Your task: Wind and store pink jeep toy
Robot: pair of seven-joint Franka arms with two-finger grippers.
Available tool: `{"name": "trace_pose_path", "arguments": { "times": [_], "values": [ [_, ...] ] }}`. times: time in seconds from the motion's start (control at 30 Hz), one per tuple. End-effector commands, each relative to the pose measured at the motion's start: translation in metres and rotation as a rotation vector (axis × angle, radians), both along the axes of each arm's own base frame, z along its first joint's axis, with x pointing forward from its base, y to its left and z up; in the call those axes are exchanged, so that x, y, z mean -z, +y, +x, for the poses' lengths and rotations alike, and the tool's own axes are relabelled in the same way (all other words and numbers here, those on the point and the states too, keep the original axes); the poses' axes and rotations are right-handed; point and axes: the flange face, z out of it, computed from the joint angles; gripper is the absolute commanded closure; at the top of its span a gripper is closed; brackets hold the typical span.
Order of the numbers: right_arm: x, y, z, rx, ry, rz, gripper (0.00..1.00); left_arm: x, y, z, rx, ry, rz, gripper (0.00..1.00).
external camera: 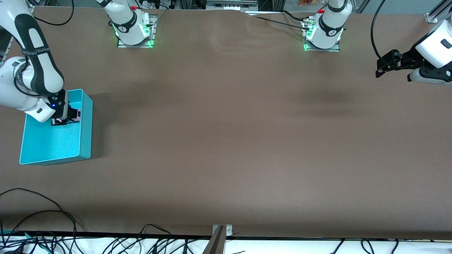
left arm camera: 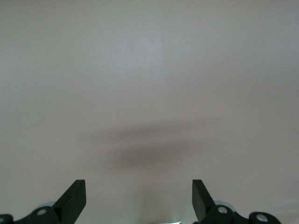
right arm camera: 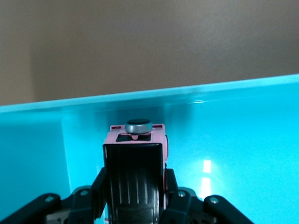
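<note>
Already the right pincer (external camera: 65, 118) gripped the pink jeep toy (right arm camera: 135, 154) inside the teal bin (external camera: 84, 141) by the worktop's corner; the left pincer (left arm camera: 139, 200) waited open.

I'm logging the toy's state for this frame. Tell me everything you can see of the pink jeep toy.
The pink jeep toy is a tiny boxy car with a pink body and a ribbed black roof, plastic by the look of it. A round grey knob sits at one end. The right gripper is shut on its sides and holds it inside the teal bin, near the bin's wall toward the table's middle. Whether its wheels touch the bin's floor cannot be told. The left gripper waits open over bare table at the left arm's end.
</note>
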Motion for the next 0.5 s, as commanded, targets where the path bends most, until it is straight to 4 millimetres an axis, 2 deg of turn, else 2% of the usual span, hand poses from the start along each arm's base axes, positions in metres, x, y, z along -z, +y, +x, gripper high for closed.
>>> {"name": "trace_pose_path", "arguments": {
  "times": [0.0, 0.13, 0.17, 0.27, 0.3, 0.47],
  "values": [
    [0.007, -0.008, 0.000, -0.005, -0.024, -0.005, 0.91, -0.006, 0.000, 0.004, -0.014, -0.003, -0.021, 0.00],
    [0.007, -0.008, -0.001, -0.003, -0.023, -0.005, 0.87, -0.006, 0.000, 0.004, -0.014, -0.003, -0.021, 0.00],
    [0.007, -0.009, -0.002, 0.001, -0.023, -0.005, 0.81, -0.006, 0.000, 0.004, -0.014, -0.001, -0.021, 0.00],
    [0.006, -0.008, -0.004, 0.015, -0.021, -0.005, 0.43, -0.006, 0.000, 0.004, -0.014, -0.003, -0.021, 0.00],
    [0.005, -0.008, -0.004, 0.015, -0.021, -0.004, 0.36, -0.006, 0.000, 0.004, -0.014, -0.003, -0.021, 0.00],
    [-0.004, -0.008, -0.002, 0.015, -0.033, -0.007, 0.16, -0.006, 0.000, 0.004, -0.014, -0.003, -0.021, 0.00]
  ]
}}
